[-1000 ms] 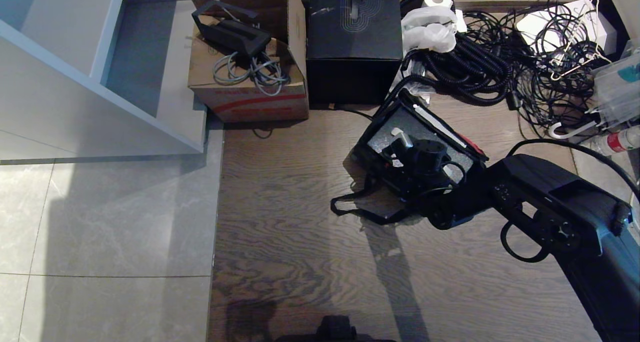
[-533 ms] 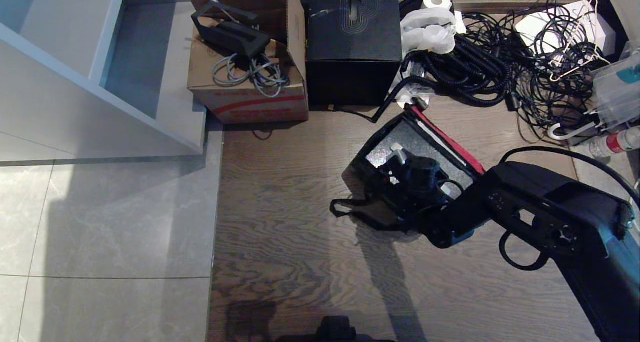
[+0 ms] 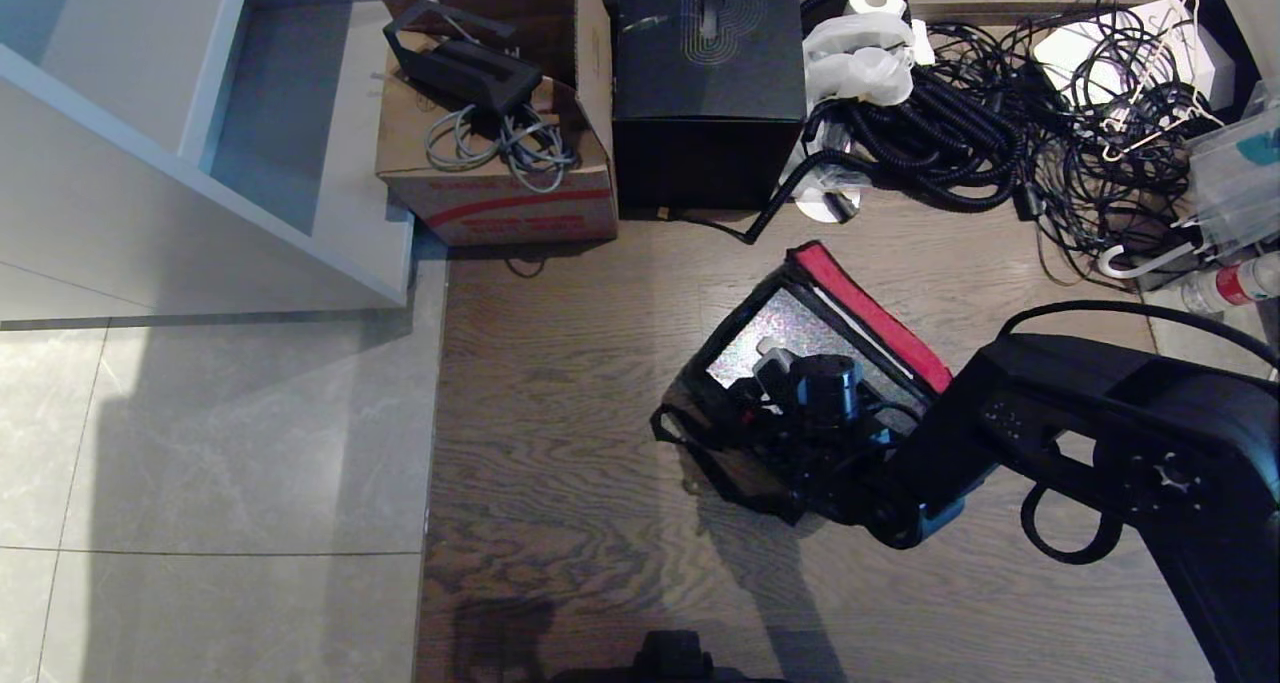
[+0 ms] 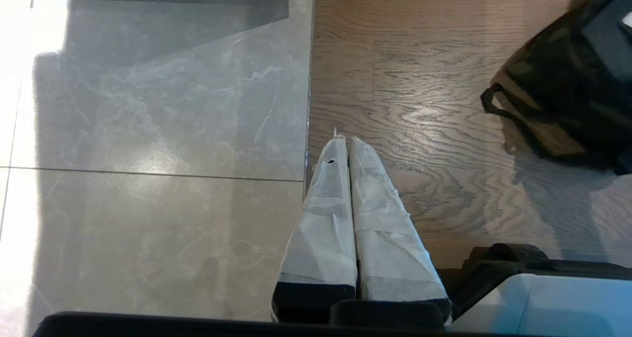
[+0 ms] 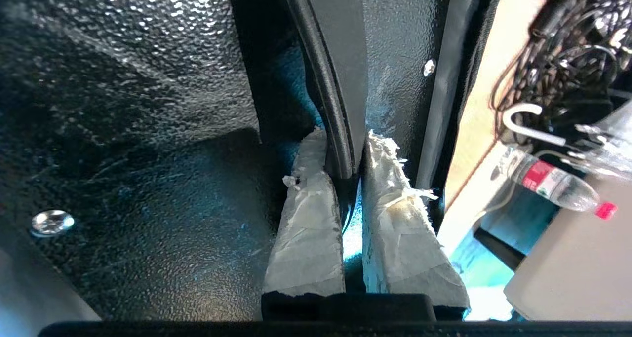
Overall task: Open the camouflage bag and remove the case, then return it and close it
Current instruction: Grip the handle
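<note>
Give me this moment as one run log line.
right gripper: shut on case handle | case: in open camouflage bag | left gripper: shut, parked above floor

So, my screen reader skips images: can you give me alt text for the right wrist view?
The right gripper, its fingertips wrapped in white tape, has its jaws shut on the black strap handle of the case, whose glittery speckled surface fills most of the frame. At one edge are tangled black cables and a clear bottle with a red label.
</note>
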You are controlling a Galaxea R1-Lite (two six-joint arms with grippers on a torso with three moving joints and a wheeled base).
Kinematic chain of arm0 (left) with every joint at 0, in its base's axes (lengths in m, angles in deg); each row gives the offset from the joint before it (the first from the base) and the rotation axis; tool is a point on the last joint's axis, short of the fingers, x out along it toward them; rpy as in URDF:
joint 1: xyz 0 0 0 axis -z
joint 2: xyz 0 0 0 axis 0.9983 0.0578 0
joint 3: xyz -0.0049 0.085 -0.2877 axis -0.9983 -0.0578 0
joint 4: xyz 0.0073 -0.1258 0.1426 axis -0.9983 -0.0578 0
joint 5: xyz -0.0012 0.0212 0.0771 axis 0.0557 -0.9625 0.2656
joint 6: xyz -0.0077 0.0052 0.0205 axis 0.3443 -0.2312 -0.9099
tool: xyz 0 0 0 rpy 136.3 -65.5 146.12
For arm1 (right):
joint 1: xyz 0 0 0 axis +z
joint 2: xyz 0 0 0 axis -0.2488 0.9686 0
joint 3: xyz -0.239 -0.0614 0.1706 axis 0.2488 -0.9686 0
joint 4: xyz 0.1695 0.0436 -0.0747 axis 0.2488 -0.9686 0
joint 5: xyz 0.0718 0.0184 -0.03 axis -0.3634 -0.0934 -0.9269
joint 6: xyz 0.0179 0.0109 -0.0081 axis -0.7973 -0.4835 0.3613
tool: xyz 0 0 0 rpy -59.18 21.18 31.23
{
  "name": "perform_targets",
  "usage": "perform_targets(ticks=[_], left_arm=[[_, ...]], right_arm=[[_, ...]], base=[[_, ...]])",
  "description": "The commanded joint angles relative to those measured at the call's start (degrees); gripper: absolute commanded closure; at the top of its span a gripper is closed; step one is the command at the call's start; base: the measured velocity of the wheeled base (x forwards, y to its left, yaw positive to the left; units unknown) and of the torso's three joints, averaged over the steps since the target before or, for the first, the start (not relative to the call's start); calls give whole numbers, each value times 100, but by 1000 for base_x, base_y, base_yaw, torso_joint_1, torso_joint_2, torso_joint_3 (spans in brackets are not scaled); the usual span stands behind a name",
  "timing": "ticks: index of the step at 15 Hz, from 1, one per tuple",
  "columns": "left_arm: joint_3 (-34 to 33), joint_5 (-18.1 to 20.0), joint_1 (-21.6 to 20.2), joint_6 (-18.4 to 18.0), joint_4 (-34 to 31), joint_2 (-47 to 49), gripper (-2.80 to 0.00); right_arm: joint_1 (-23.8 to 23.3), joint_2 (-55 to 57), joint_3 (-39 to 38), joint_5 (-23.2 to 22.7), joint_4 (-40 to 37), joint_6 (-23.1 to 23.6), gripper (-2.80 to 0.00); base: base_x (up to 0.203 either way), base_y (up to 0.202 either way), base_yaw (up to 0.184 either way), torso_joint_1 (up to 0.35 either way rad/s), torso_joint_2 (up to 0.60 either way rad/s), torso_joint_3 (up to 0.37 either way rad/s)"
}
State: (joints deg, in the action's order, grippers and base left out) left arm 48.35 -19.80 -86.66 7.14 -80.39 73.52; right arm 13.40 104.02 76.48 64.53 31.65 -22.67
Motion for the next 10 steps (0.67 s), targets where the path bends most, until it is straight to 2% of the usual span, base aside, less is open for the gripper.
perform_targets(ticks=[1,2,3,7,10], left_arm=[[0,-2,-2,3,-2,-9,0],[0,-2,-2,3,7,0,0],[0,-2,-2,3,-2,-9,0],[0,-2,-2,3,-2,-9,0],[0,-2,-2,3,7,0,0]], right_arm=[[36,169,-78,35,74,17,0],[46,235,-80,53,87,-95,0],[49,257,-51,114,35,-153,-280],[175,271,-26,218,40,-196,-280],[234,292,122,618,232,-273,-280]], base=[[0,0,0,0,0,0],[0,0,0,0,0,0],[0,0,0,0,0,0],[0,0,0,0,0,0],[0,0,0,0,0,0]])
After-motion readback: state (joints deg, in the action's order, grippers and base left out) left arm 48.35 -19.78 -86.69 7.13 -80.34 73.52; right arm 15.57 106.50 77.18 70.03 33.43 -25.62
